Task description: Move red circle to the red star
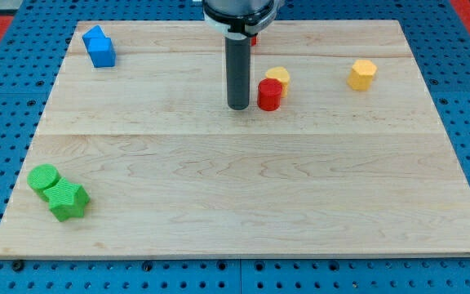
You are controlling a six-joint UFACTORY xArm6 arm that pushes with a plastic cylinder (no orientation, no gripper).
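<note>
The red circle (269, 94) sits on the wooden board in the upper middle of the view. My tip (237, 106) rests on the board just left of the red circle, a small gap apart. A bit of red (254, 38) shows behind the rod near the view's top, which may be the red star; it is mostly hidden by the arm.
A yellow block (279, 76) touches the red circle's upper right side. A yellow hexagon (362, 74) lies at the upper right. Two blue blocks (99, 47) sit at the upper left. A green circle (44, 177) and green star (67, 200) lie at the lower left.
</note>
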